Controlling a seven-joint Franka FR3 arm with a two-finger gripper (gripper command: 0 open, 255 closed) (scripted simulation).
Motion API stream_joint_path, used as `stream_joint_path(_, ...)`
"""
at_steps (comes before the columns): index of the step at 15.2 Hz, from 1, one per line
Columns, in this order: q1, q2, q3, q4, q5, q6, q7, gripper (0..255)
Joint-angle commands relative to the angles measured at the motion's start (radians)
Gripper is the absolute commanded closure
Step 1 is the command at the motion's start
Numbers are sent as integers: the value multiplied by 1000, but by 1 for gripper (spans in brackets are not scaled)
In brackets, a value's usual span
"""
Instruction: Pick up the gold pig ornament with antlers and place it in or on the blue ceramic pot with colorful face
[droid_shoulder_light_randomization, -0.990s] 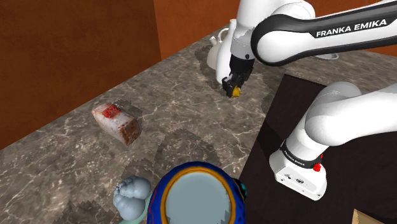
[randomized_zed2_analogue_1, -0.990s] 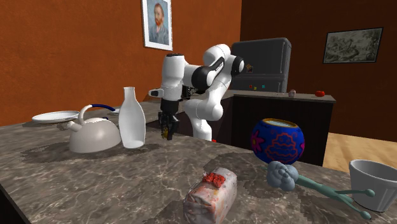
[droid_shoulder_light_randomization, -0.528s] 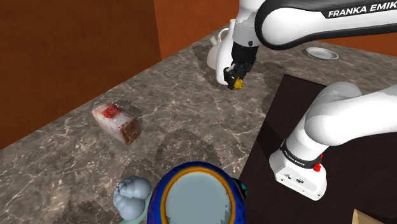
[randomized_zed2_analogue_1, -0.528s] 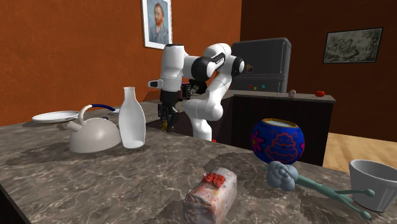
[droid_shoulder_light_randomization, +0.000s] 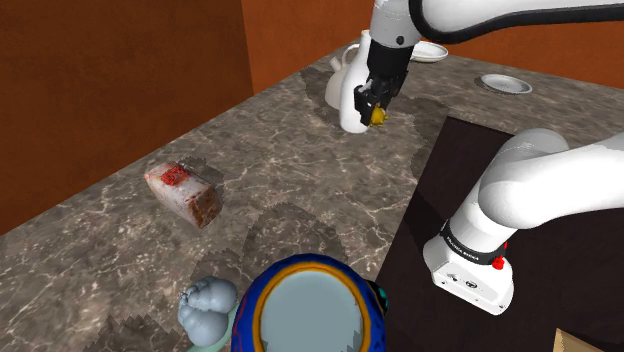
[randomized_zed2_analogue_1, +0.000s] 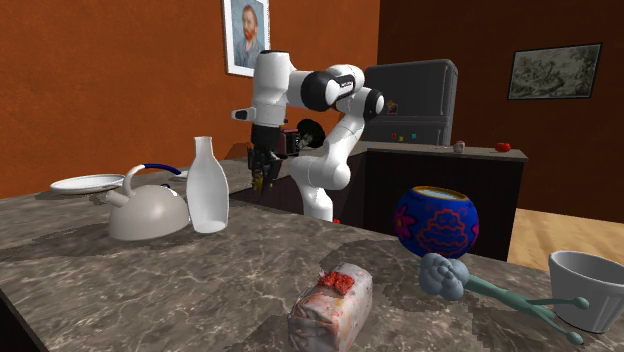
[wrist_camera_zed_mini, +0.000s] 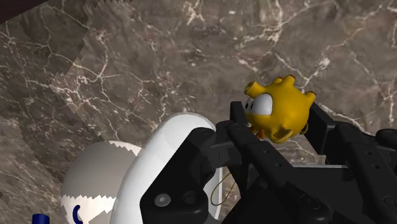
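Observation:
A small gold pig ornament (wrist_camera_zed_mini: 278, 108) with little antlers and big white eyes is clasped between my black fingers (wrist_camera_zed_mini: 238, 130). My gripper (droid_shoulder_light_randomization: 372, 110) hangs in the air above the marble counter, shut on the ornament (droid_shoulder_light_randomization: 377, 115), in front of the white bottle (droid_shoulder_light_randomization: 353, 115). From the second exterior view the gripper (randomized_zed2_analogue_1: 261, 180) is raised to the right of the bottle (randomized_zed2_analogue_1: 207, 187). The blue pot (droid_shoulder_light_randomization: 308, 308) with a coloured face stands at the counter's near edge, far from the gripper, and in the second exterior view the pot (randomized_zed2_analogue_1: 435, 223) sits to the right.
A white kettle (randomized_zed2_analogue_1: 148, 209) and a plate (randomized_zed2_analogue_1: 86, 184) stand beside the bottle. A wrapped loaf (droid_shoulder_light_randomization: 183, 192) lies mid-counter. A pale blue-grey figure (droid_shoulder_light_randomization: 207, 306) lies next to the pot, and a white bowl (randomized_zed2_analogue_1: 588, 288) sits at the far right. The dark stand (droid_shoulder_light_randomization: 520, 250) borders the counter.
The gripper has risen from the counter with the gold pig ornament held between its fingers, lifting it steadily higher. Nothing else on the counter has moved.

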Motion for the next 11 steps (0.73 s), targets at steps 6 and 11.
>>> stream_joint_path(6,-8,11,-12,98,-11,-87,-8,255)
stream_joint_path(11,-13,24,-19,173,-18,-148,-13,255)
